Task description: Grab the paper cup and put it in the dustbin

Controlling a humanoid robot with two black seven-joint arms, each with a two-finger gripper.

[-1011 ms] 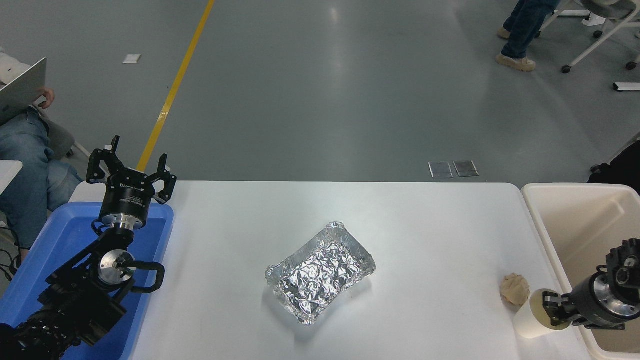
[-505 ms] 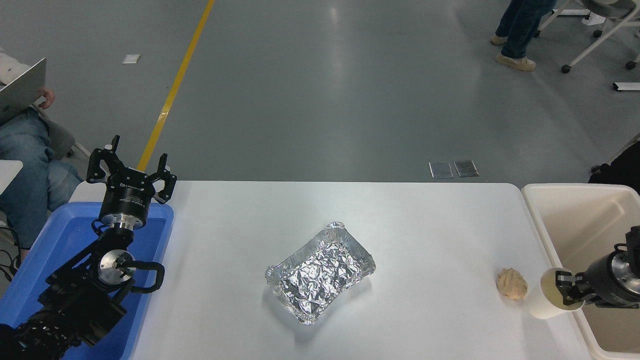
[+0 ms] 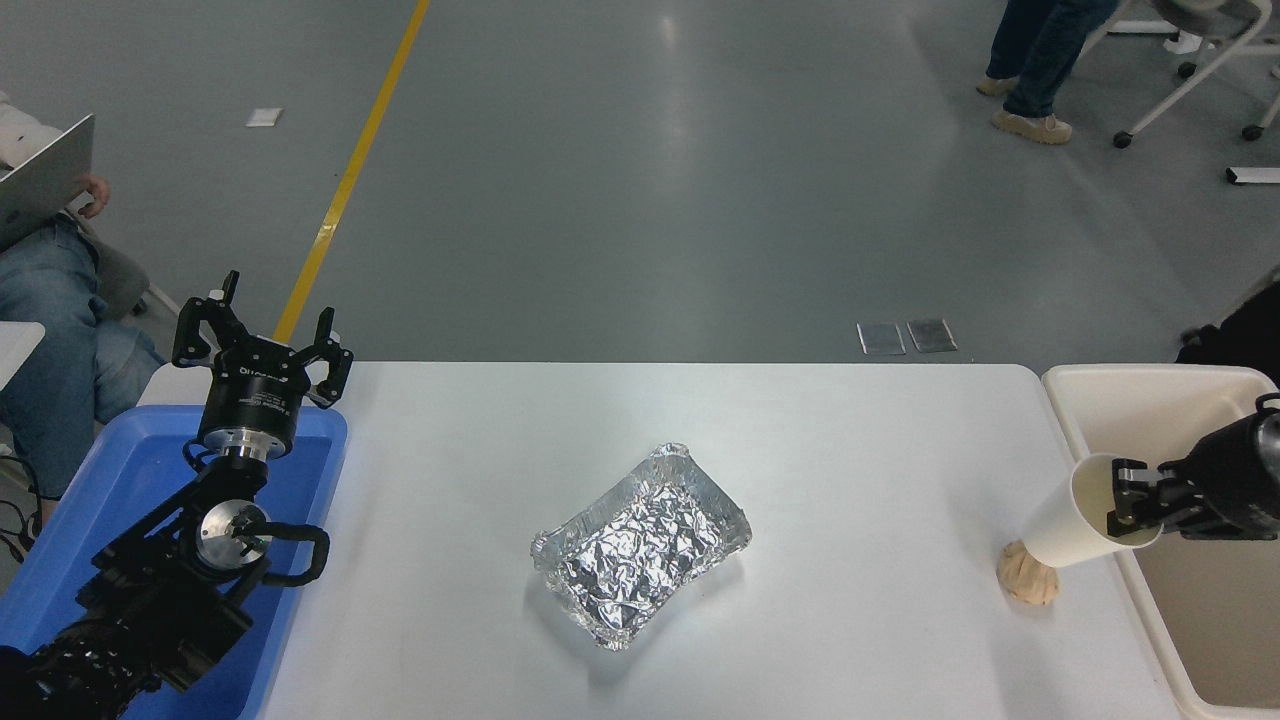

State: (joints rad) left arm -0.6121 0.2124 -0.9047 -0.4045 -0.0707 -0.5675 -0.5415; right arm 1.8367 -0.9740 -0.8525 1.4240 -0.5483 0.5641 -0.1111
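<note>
The white paper cup (image 3: 1065, 520) is held tilted in the air at the table's right edge, its mouth toward the cream-beige dustbin (image 3: 1140, 385). My right gripper (image 3: 1130, 498) is shut on the cup's rim, one finger inside the mouth, right at the dustbin's left wall. The cup partly hides the crumpled tan paper ball (image 3: 1028, 582) below it. My left gripper (image 3: 262, 335) is open and empty, parked above the blue tub (image 3: 130, 465) at the left.
A crinkled silver foil tray (image 3: 640, 543) lies in the middle of the white table (image 3: 830, 440). A seated person (image 3: 45, 320) with a laptop is at the far left. Another person's legs (image 3: 1040, 60) and a wheeled chair are at the top right.
My right gripper has lifted the cup off the table and carried it up and away, toward the dustbin's rim. The paper ball and foil tray stay put. The left arm has not moved.
</note>
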